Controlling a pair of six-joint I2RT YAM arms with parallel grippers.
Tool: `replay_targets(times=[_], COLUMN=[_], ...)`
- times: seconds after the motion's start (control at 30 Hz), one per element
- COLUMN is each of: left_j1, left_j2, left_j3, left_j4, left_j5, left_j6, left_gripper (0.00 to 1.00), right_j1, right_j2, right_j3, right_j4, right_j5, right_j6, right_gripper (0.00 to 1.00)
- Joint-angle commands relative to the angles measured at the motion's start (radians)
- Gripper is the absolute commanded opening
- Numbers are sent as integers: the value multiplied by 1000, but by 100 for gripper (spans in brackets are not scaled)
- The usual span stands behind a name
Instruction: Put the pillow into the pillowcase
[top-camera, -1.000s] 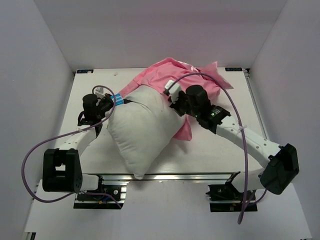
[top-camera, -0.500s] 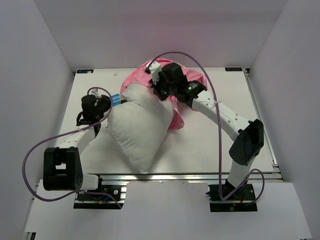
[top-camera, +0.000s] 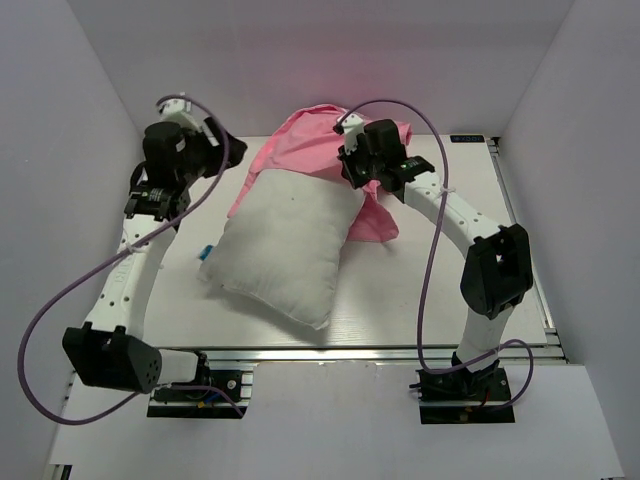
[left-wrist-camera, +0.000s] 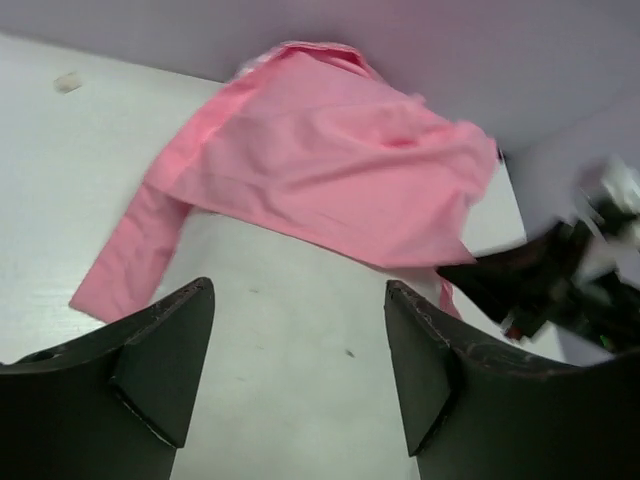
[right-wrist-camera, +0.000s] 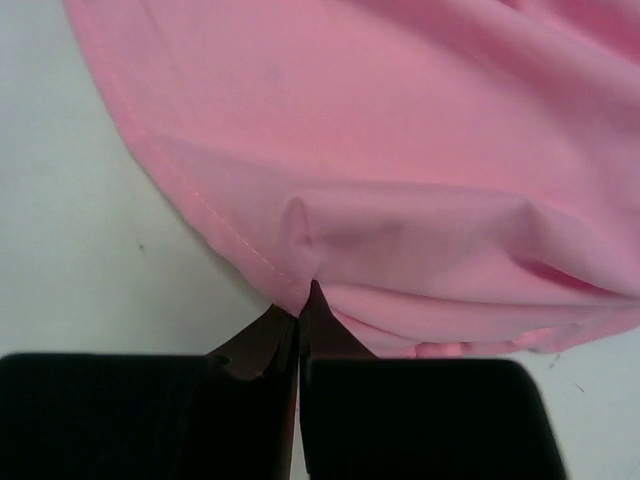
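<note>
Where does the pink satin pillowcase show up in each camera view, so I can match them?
Top external: pink satin pillowcase at upper centre, behind the plump white fabric pillow.
Left wrist: pillowcase across the upper middle, above the open left hand.
Right wrist: pillowcase fills the upper frame, hem pinched in the shut right hand.
Shared landmark: the right hand gripping the pillowcase edge, dark and blurred at right in the left wrist view.

Left arm (top-camera: 128, 272), right arm (top-camera: 447, 203): white links, black joints, purple cables (top-camera: 384, 101). Left gripper (left-wrist-camera: 300, 370), right gripper (right-wrist-camera: 300, 335): matte black fingers.
</note>
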Motion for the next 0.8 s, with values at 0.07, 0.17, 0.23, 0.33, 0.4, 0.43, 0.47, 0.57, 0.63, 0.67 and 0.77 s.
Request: replay_targets(times=[0.07, 0.17, 0.23, 0.33, 0.4, 0.43, 0.47, 0.57, 0.63, 0.67, 0.77], left_j1=[-390, -626, -749, -804, -808, -808, -808, -806, -805, -803, -792], left_j2=[46, 83, 106, 141, 164, 173, 187, 280, 372, 400, 472], left_j3=[104, 22, -47, -145, -187, -199, -208, -209, -177, -167, -130], left_j4=[-229, -249, -217, -160, -122, -80, -57, -19, -12, -12, 4], left_j5=[-131, -310, -454, -600, -715, -758, -808, -962, -1057, -1062, -1039], left_j6=[373, 453, 482, 495, 490, 507, 510, 552, 542, 539, 489], left_gripper=[78, 78, 79, 79, 79, 79, 79, 79, 77, 68, 30], right_j1=[14, 3, -8, -15, -17, -17, -17, -18, -19, -19, -22], right_j2=[-11, 12, 17, 6, -6, -11, -18, -31, -37, -43, -54], right_j3=[66, 112, 129, 120, 109, 97, 91, 71, 62, 53, 37], right_j4=[59, 29, 17, 6, 3, 3, 3, 3, 3, 3, 2], right_j5=[-58, -72, -85, -104, -113, -115, -116, -125, -128, -135, -147], right_j6=[49, 69, 82, 87, 89, 89, 90, 96, 104, 107, 112], right_gripper=[0, 0, 0, 0, 0, 0, 0, 0, 0, 0, 0])
